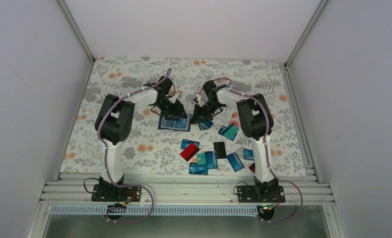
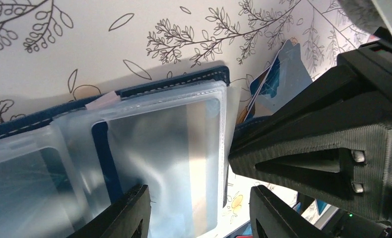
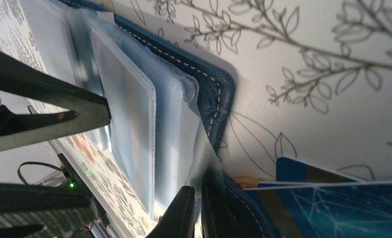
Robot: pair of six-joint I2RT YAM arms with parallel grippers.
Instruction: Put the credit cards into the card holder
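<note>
The card holder (image 1: 181,125) is lying open near the middle of the counter (image 1: 134,79), its navy stitched cover facing down and its clear sleeves (image 2: 174,148) fanning upward. The left gripper (image 2: 200,214) is hovering over the top sleeve with its fingers (image 2: 134,213) standing partly apart and gripping nothing. The right gripper (image 3: 198,214) is meeting the holder from its right side, its fingers (image 3: 183,213) pressing together on the edge of a clear sleeve that is running down between their tips. Two blue credit cards (image 3: 343,208) are lying just beside the holder's right edge, and the rest (image 1: 206,159) are lying scattered toward the near edge, right of centre, mostly blue and teal, with two red and one black.
</note>
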